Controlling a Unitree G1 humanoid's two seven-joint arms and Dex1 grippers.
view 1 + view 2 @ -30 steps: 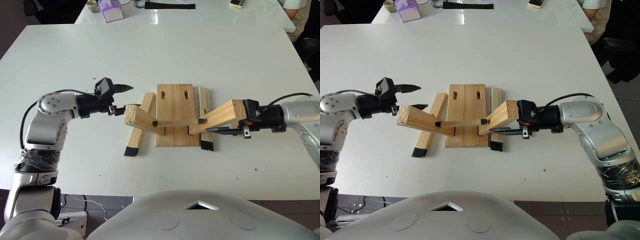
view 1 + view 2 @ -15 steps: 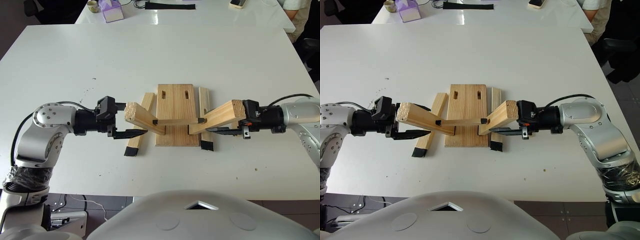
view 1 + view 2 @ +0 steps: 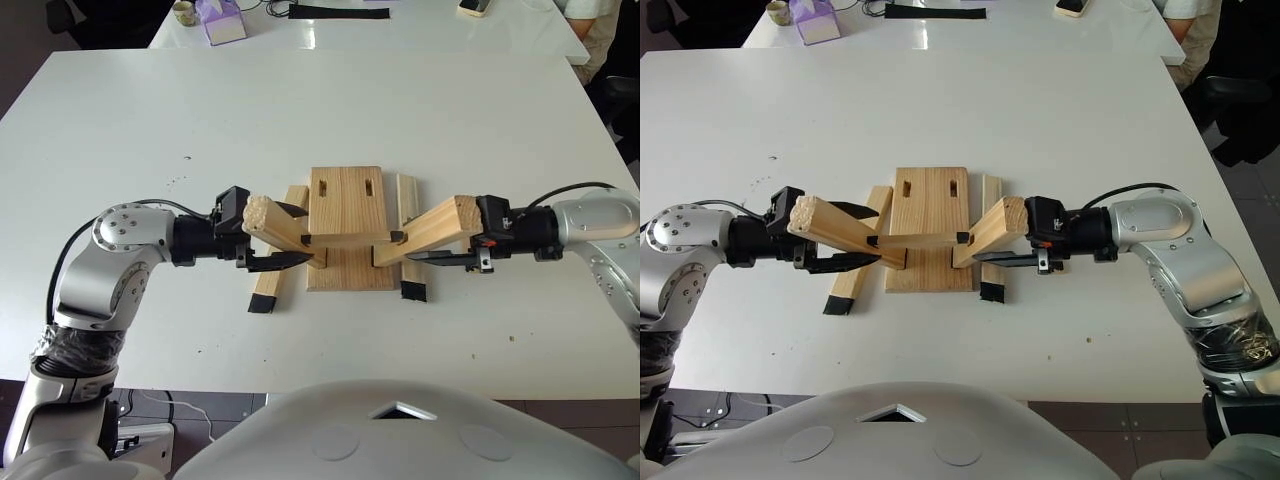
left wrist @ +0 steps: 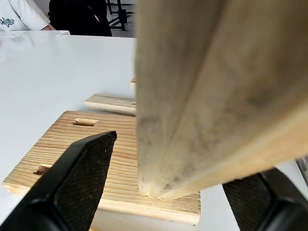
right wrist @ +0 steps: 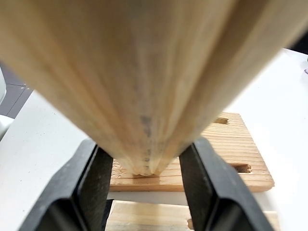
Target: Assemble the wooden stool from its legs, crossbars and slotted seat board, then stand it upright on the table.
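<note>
Left eye view: left leg (image 3: 275,226) and right leg (image 3: 435,228) are joined by a crossbar (image 3: 348,239) into one frame, held across the near half of the seat board (image 3: 345,195). Both legs slant, inner ends down toward the board, outer ends raised. Touching the board or just above it: cannot tell. Board lies flat on the table (image 3: 300,110), slots up near its far edge. Likely the frame is held here so the leg ends can be lined up with the board.

Right gripper (image 3: 432,245) is clamped on the right leg, pads tight on both sides in the right wrist view, so it carries that end. Left gripper (image 3: 303,233) straddles the left leg with fingers (image 4: 82,178) apart and a gap to the wood, so it has no grip yet. Probably placed to close and steady that end.

Two loose legs lie flat just beside the board, one on the left (image 3: 268,288), one on the right (image 3: 412,285), black feet toward the robot. Second frame not yet built, judging by these.
</note>
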